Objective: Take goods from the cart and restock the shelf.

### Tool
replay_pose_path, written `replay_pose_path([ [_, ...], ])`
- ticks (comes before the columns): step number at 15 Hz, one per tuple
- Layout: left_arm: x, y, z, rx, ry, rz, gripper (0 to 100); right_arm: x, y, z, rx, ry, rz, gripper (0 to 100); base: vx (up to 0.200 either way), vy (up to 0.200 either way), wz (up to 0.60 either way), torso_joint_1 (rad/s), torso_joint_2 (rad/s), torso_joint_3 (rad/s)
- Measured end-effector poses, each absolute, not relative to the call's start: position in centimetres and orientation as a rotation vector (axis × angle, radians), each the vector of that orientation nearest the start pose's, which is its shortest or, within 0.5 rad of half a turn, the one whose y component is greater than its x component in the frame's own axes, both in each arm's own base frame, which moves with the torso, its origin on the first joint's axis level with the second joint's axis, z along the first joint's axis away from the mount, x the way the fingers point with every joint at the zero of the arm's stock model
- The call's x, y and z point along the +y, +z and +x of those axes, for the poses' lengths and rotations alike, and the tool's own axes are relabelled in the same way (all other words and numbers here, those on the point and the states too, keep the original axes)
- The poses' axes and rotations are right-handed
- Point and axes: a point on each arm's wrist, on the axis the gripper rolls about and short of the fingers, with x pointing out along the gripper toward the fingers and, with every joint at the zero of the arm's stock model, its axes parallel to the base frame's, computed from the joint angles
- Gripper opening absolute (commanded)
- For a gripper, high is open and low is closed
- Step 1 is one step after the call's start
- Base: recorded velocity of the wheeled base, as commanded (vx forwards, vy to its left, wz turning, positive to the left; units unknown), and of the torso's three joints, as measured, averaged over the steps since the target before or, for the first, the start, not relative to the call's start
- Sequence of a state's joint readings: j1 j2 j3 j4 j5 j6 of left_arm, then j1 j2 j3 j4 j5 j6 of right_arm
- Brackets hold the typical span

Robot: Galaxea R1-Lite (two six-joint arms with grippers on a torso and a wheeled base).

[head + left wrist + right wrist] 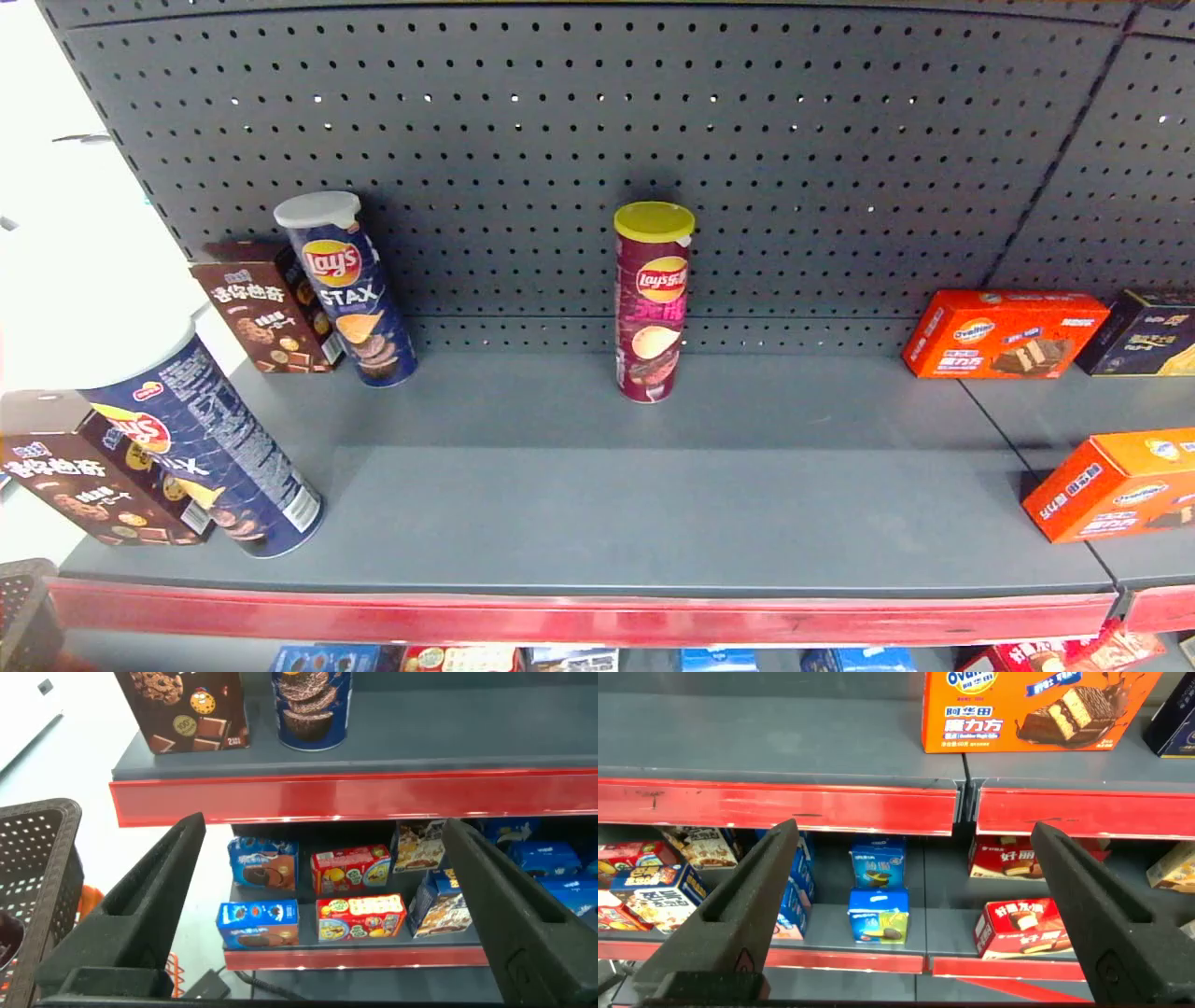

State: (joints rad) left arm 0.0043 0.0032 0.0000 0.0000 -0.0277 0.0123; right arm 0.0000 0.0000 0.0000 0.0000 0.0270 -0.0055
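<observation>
On the grey shelf [597, 504] a maroon chip can with a yellow lid [652, 301] stands upright near the pegboard at the middle. Two dark blue chip cans stand at the left, one at the back [347, 287] and one at the front edge [201, 439]. My left gripper [322, 905] hangs open below the shelf's red front lip [355, 798], with nothing between its fingers. My right gripper [915, 910] is open too, facing the lower shelves below an orange box [1029, 711]. A dark woven cart basket [33, 887] sits beside the left gripper.
Brown cookie boxes [266, 303] [89, 481] stand at the shelf's left; orange boxes [1004, 333] [1116, 485] and a dark box [1144, 333] at the right. Lower shelves hold small snack boxes [353, 896] [878, 917]. The shelf's middle front is bare.
</observation>
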Motion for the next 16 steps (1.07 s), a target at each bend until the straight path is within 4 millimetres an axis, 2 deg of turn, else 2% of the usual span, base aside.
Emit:
replay_pose_path([
  [12, -0.07, 7.56, -2.25, 0.003, -0.023, 0.011, 100, 0.06, 7.55, -2.28, -0.001, 0.026, -0.007, 100, 0.000, 0.000, 0.60, 0.003, 0.00, 0.002],
  [16, -0.07, 7.55, -2.25, 0.004, -0.024, 0.012, 100, 0.06, 7.56, -2.28, -0.001, 0.025, -0.006, 100, 0.000, 0.000, 0.00, 0.000, 0.00, 0.000],
])
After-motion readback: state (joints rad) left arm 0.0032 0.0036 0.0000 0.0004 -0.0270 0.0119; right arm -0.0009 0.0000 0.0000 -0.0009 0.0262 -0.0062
